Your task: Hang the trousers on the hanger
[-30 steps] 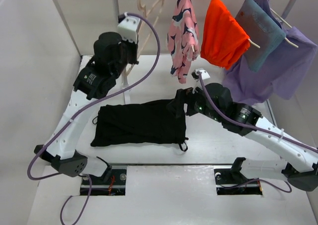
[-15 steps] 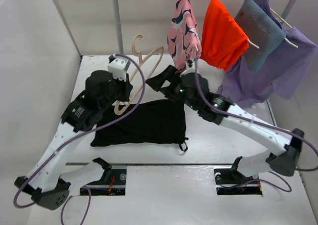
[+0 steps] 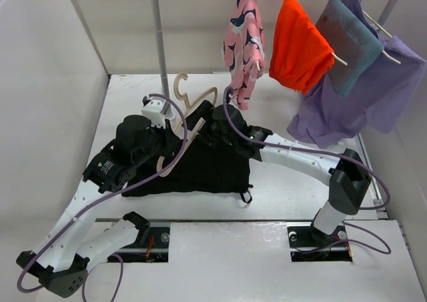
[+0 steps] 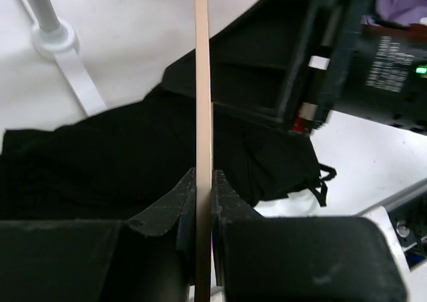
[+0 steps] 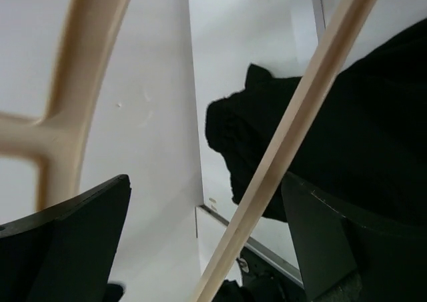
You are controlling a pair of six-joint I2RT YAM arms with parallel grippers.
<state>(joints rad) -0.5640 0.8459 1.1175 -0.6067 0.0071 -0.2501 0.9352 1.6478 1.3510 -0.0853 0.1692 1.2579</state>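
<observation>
the trousers (image 3: 210, 172) lie flat on the white table (image 3: 300, 185), spread out as a dark rectangle, with their thin drawstring loop (image 3: 246, 197) trailing off the near right corner. the hanger (image 3: 205, 97) is held in the air over the far left part of the trousers. it is tilted, with its hook pointing away from the trousers toward the back of the table and one wooden arm slanting down across the cloth's left half.

the left gripper (image 4: 203, 179) is clamped on the hanger. in the left wrist view both pads press flat against the thin beige wood, which stands edge-on above the black cloth. the right gripper (image 5: 205, 182) sits just past the far edge of the trousers, beside the left one. its fingers are spread wide, and a slim bar of the hanger runs diagonally through the gap between them without visibly touching either finger. a thicker curved part of the hanger crosses the upper left of the right wrist view, and a bunched corner of the trousers shows below it on the table.

behind the trousers rises the rack pole (image 3: 160, 42). further back and to the right of the trousers hang a pink patterned garment (image 3: 243, 45) and an orange garment (image 3: 298, 42).
</observation>
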